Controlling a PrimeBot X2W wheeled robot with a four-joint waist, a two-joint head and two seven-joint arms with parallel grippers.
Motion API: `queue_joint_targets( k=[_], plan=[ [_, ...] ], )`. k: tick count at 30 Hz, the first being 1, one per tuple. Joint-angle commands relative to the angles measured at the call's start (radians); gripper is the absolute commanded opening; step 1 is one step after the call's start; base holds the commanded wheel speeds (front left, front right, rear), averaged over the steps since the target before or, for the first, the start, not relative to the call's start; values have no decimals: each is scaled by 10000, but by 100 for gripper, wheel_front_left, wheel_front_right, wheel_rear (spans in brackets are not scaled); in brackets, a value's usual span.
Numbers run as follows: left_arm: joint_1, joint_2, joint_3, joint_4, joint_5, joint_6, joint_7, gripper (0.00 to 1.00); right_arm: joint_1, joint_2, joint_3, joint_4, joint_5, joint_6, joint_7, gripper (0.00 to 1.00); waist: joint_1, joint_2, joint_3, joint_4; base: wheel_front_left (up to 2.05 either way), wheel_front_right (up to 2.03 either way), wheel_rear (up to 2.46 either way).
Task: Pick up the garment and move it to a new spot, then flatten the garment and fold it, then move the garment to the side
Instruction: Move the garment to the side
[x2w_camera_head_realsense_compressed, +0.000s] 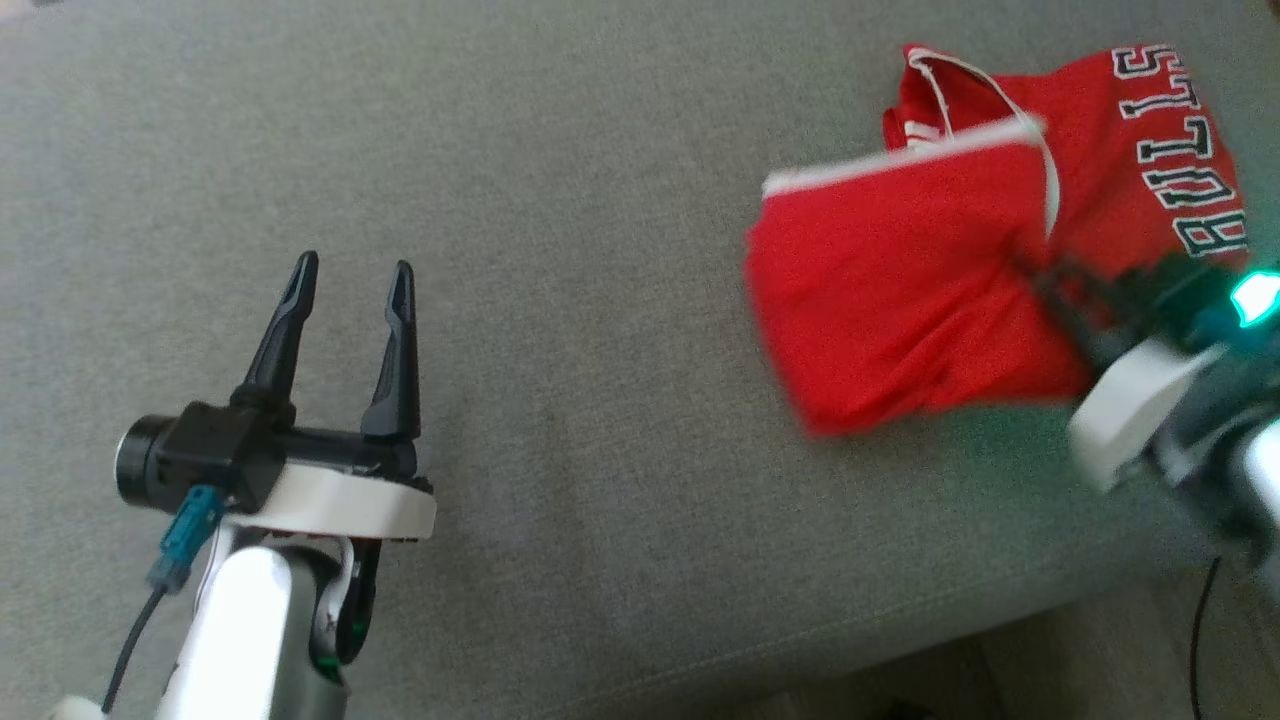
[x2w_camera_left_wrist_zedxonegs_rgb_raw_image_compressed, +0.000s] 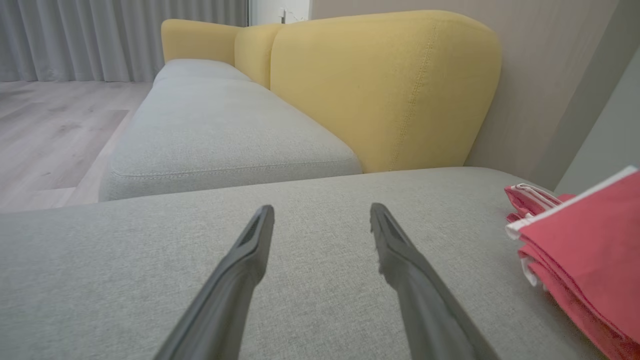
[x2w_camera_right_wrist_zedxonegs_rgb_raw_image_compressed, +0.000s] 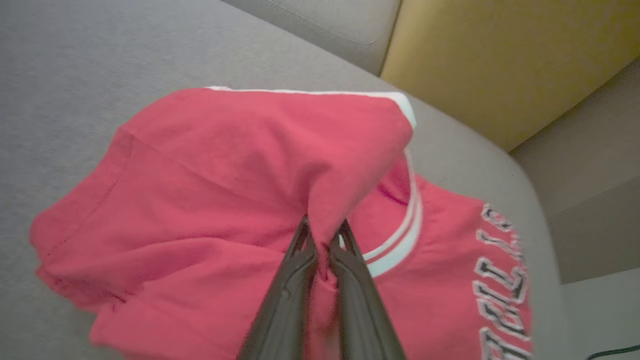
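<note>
The grey sofa seat (x2w_camera_head_realsense_compressed: 560, 470) is a broad, flat cushion of woven fabric with a stitched seam along its front edge. A second grey cushion (x2w_camera_left_wrist_zedxonegs_rgb_raw_image_compressed: 215, 130) runs on beyond it, backed by yellow upholstery (x2w_camera_left_wrist_zedxonegs_rgb_raw_image_compressed: 385, 85), and the sofa stands on a pale wooden floor (x2w_camera_left_wrist_zedxonegs_rgb_raw_image_compressed: 45, 135). Toward the right end of the seat lies a red shirt (x2w_camera_head_realsense_compressed: 900, 290), folded over in layers. White trim shows along its edges and the letters "BULLS" at its outer side.
</note>
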Motion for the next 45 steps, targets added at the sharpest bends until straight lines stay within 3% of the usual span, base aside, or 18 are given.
queue_joint_targets(
  k=[1,7,10,14,19,22,23,24,30,35,39,40,45],
  plan=[
    [-376,219,245,-324,85,-30,-77,100,-628,-813,47,-343,-23,65,44,0,-1,0,304,-149,0,0,0],
    [-845,229,156,-378,75,-78,-77,100,-2019,-2791,201,244,-39,65,389,0,-1,0,872,66,0,0,0],
    [-1000,238,203,-429,38,-76,-77,100,-2540,-3298,409,416,-80,65,656,0,-1,0,1109,122,0,0,0],
    [-1199,221,194,-436,20,-113,-77,100,-3159,-3429,675,947,-165,65,1030,0,-1,0,1397,224,0,0,0],
    [-1424,160,109,-420,15,-181,-77,100,-3563,-3122,674,1733,-455,65,1258,0,-1,0,1636,388,0,0,0],
    [-1522,104,80,-411,-12,-222,-77,100,-3622,-2704,345,2452,-710,65,1368,1,-1,0,1732,518,0,0,0],
    [-1529,89,89,-402,-24,-228,-77,100,-3599,-2546,120,2730,-877,65,1483,38,-1,0,1744,547,0,0,0],
    [-1529,75,99,-395,-35,-234,-77,100,-3561,-2348,-93,2902,-1025,65,1457,98,-1,0,1749,572,0,0,0],
    [-1397,29,203,-312,-65,-266,-78,100,-3022,-1042,-2002,3808,-1859,65,903,100,-1,0,1539,591,0,0,0],
    [-1119,-31,255,-144,-97,-273,-78,100,-2193,311,-4232,3851,-2164,65,-96,100,-1,0,940,542,0,0,0],
    [-758,-29,344,-16,-95,-260,-78,100,-1188,1953,-5517,2743,-2272,65,-1027,100,-1,0,325,473,0,0,0],
    [-585,-22,360,33,-76,-252,-78,100,-621,2715,-5776,1956,-2336,65,-1308,100,-1,0,51,482,0,0,0],
    [-265,-14,364,138,-39,-226,-78,100,657,4300,-5882,-96,-2219,65,-1748,100,-1,0,-531,724,0,0,0]
  ],
)
